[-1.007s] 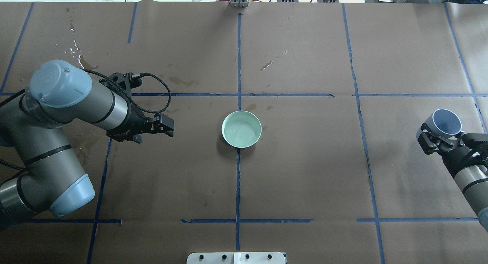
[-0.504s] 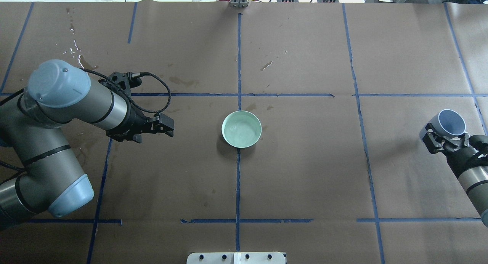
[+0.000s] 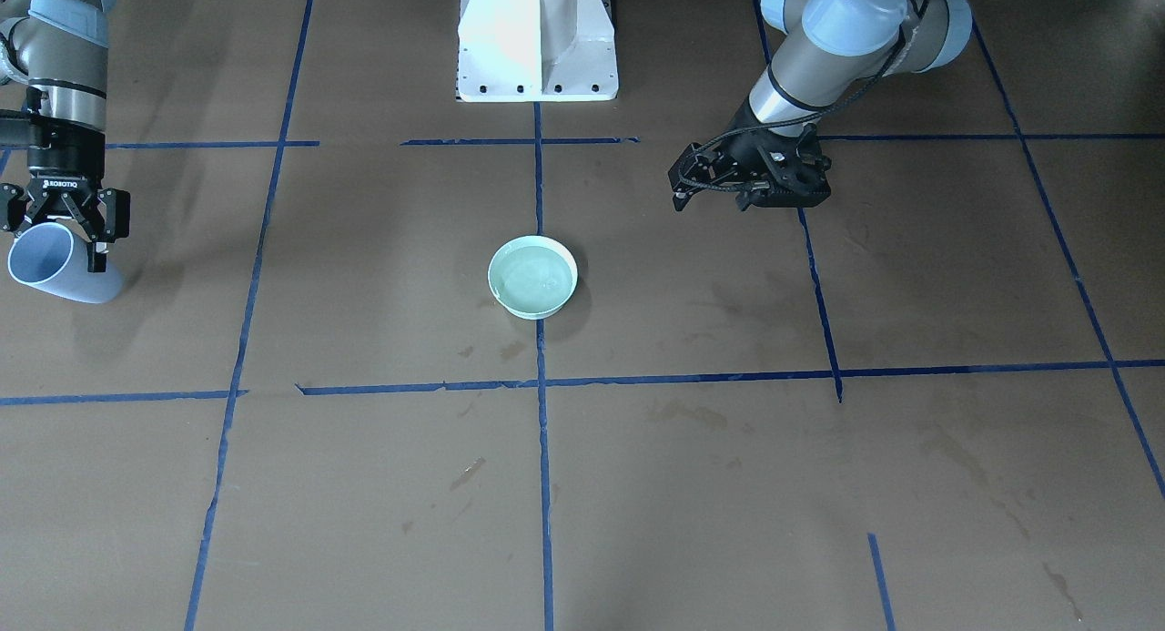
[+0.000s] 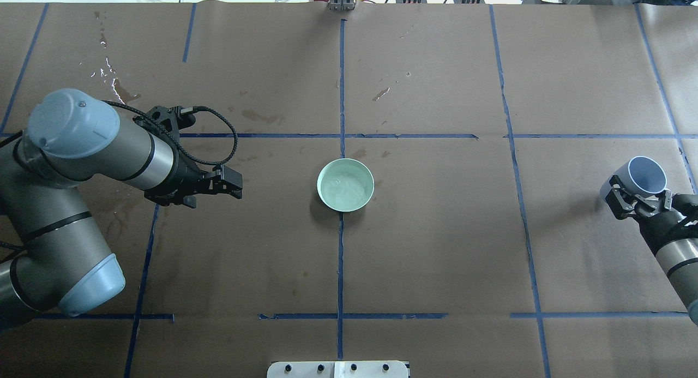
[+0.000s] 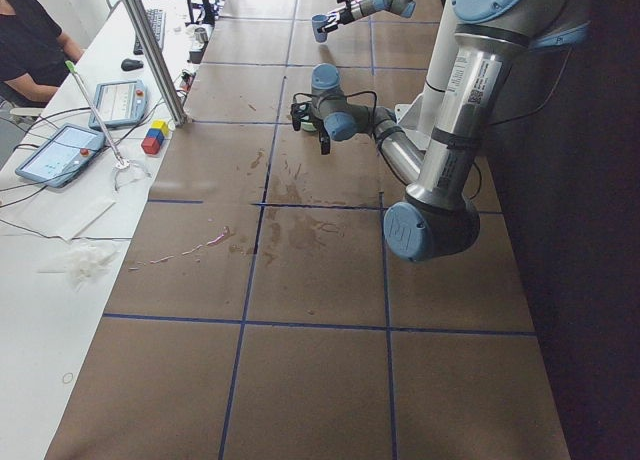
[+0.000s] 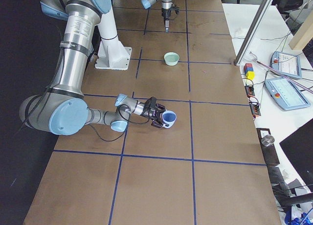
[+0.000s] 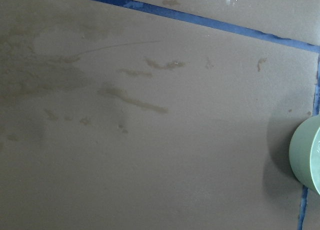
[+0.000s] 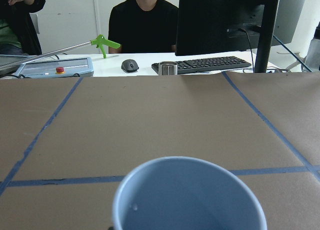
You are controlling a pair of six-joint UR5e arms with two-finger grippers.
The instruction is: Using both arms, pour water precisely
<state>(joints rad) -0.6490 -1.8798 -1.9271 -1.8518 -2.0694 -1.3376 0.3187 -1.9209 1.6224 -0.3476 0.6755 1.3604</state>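
The water (image 4: 346,188) lies in the pale green bowl (image 4: 319,185) at the table's centre. At the bowl's 9 o'clock, the left gripper (image 4: 232,183) has drawn back slightly; its jaws stand wide open. Far off at 3 o'clock, the right gripper (image 4: 637,197) stays clamped on the upright blue cup (image 4: 647,175), unmoved.

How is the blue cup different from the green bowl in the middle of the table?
The green bowl is wide and shallow; the blue cup is taller and narrower. The bowl stands free at the centre of the table; the cup is clamped in the right gripper near the table's end. The bowl holds water; the cup looks empty in the wrist view. Both are round and open-topped.
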